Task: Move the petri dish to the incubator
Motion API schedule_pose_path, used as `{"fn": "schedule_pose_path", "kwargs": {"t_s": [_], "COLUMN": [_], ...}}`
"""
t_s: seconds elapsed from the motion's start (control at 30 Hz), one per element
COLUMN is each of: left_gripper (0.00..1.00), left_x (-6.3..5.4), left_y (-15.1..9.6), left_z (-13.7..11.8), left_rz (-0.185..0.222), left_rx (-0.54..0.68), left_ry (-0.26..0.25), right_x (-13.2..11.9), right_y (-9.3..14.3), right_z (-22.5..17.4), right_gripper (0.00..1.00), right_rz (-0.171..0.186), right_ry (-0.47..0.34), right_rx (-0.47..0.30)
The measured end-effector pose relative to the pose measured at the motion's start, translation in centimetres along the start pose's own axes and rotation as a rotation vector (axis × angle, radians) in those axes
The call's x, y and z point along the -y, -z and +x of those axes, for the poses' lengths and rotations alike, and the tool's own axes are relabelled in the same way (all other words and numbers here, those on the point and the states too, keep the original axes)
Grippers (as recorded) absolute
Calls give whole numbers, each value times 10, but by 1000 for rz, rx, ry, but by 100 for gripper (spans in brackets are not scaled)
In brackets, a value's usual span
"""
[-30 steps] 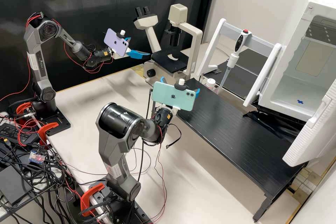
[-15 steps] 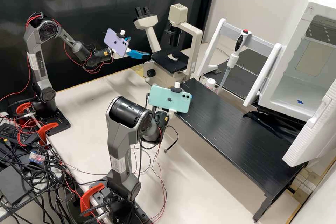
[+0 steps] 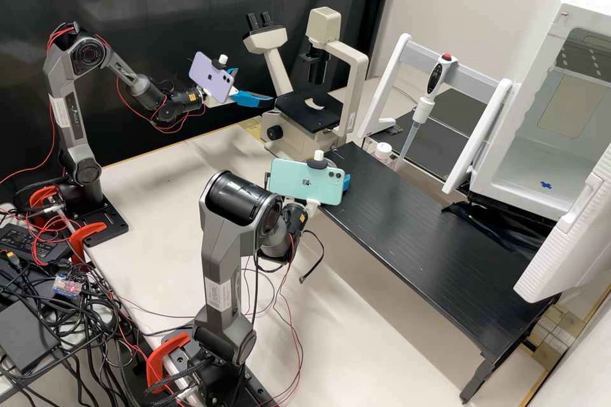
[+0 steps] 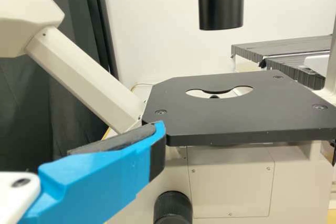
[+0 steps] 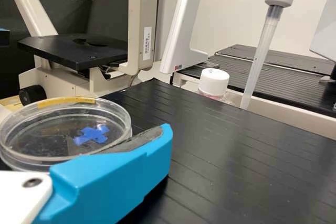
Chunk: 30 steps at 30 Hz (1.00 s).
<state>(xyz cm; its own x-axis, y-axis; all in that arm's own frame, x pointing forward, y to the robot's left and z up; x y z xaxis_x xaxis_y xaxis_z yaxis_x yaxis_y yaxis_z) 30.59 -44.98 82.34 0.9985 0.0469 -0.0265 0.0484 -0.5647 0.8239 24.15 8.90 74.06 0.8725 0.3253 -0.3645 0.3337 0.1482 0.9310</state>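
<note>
The petri dish (image 5: 31, 153) is round and transparent, with a yellow strip (image 5: 65, 102) along the rim and a blue cross-shaped mark (image 5: 93, 135) within its outline; it is held approximately level in the right gripper (image 3: 347, 182). The incubator (image 3: 541, 57) is white, its door (image 3: 563, 248) open

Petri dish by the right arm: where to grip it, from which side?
Side wall of the petri dish, pinched across its width, coming in level from the side. It's round, low and roughly level, so a top grab would probably slip. The right blue finger already lies along that wall.
</note>
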Motion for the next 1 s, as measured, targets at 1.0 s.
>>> {"fn": "schedule_pose_path", "kwargs": {"t_s": [1.0], "left_gripper": [100], "left_x": [0], "left_y": [0], "left_z": [0], "left_rz": [0], "left_rx": [0], "left_ry": [0], "right_x": [-2], "right_y": [-1], "right_z": [2], "right_gripper": [0], "right_rz": [44], "right_ry": [-3], "right_rx": [10]}}
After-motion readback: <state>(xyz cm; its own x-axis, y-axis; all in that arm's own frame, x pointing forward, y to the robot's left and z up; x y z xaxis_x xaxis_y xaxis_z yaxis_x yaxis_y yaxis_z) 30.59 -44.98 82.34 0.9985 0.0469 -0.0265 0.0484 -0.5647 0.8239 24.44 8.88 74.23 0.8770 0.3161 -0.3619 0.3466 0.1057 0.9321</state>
